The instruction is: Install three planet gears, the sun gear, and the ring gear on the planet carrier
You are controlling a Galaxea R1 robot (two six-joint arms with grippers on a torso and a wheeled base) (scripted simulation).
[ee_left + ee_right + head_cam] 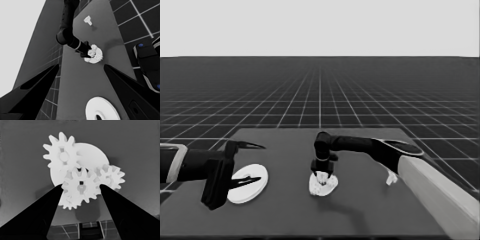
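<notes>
While the centre gear [80,185] sits between 3 planet gears on the smaller round part [323,185] at mid-table, the right gripper [80,188] grips it narrowly; ease it straight down so teeth mesh. Parked at the table's left end, the left gripper [250,164] hangs wide over the larger round part [248,183].

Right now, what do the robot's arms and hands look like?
Both arms are black near the hand and pale grey farther back. The left hand and right hand each have two long, pointed black fingers. No cables show.
</notes>
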